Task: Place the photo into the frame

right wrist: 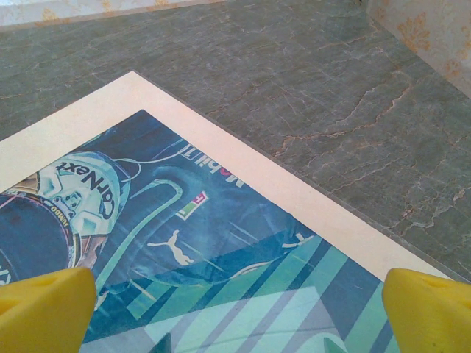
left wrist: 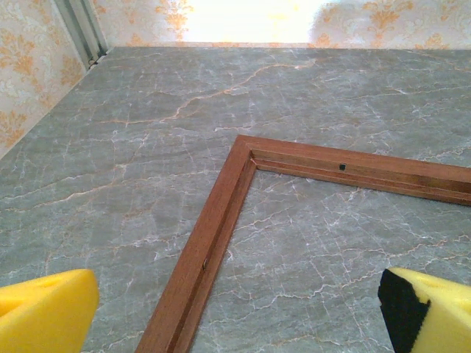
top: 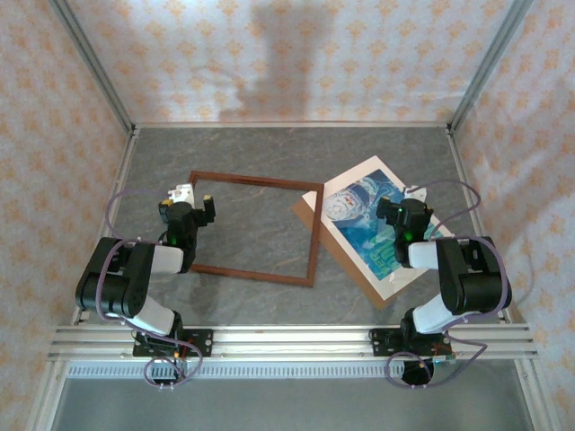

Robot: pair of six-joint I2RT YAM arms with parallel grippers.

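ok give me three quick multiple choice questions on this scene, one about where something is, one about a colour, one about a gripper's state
1. Where is the photo relative to the frame?
A inside it
B to its right, outside it
C to its left

2. What colour is the border around the photo?
A black
B cream
C red

3. What state is the left gripper in?
A shut on the frame
B shut on the photo
C open, holding nothing

Key: 1 B, the frame's opening shows bare table; 2 B, a pale cream band edges the print; 3 C, its yellow fingers stand wide apart, gripping nothing.
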